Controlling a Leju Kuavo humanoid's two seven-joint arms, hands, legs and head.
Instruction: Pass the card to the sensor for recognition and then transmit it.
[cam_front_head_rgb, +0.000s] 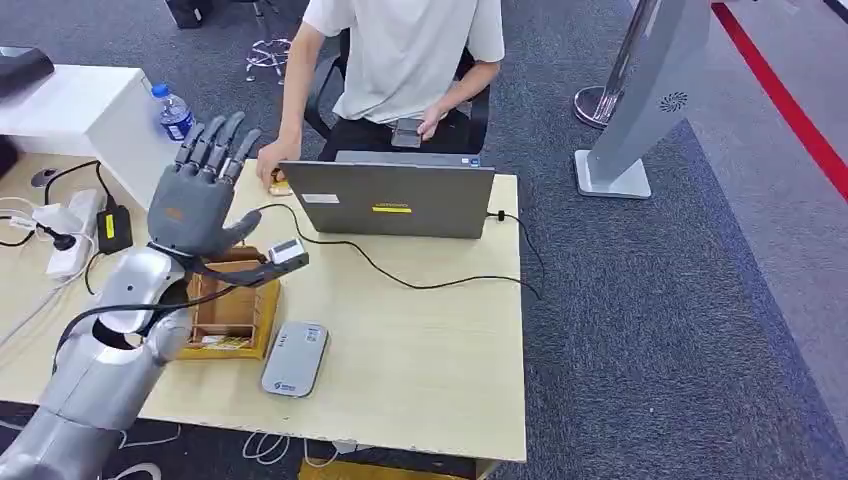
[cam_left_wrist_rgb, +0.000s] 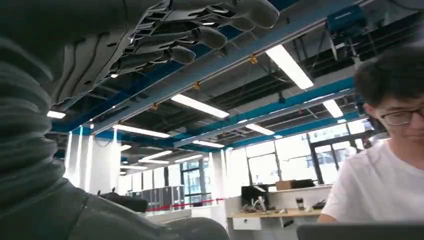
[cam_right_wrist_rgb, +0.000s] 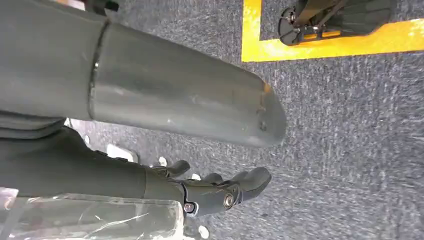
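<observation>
The left hand (cam_front_head_rgb: 197, 200) is raised above the wooden box (cam_front_head_rgb: 232, 312), palm side away, and its fingers (cam_front_head_rgb: 215, 145) are spread and point up toward the person (cam_front_head_rgb: 400, 60); they pinch nothing. A small white and grey piece (cam_front_head_rgb: 287, 251) sits by the thumb tip, just over the box's far corner; I cannot tell if it is the card. The sensor (cam_front_head_rgb: 295, 358) is a flat grey thing lying on the tabletop (cam_front_head_rgb: 420, 340) just beside the box, with its long side running from the near edge toward the laptop (cam_front_head_rgb: 390, 198). A black cable (cam_front_head_rgb: 420, 282) snakes across the tabletop between the laptop and the box. A water bottle (cam_front_head_rgb: 174, 112) stands on the far left, and a power strip (cam_front_head_rgb: 70, 232) with plugs lies on the left side. The near right part of the tabletop is bare wood up to its edge. The right hand (cam_right_wrist_rgb: 220, 192) hangs low over the grey carpet (cam_right_wrist_rgb: 350, 150), fingers loosely curled, holding nothing.
</observation>
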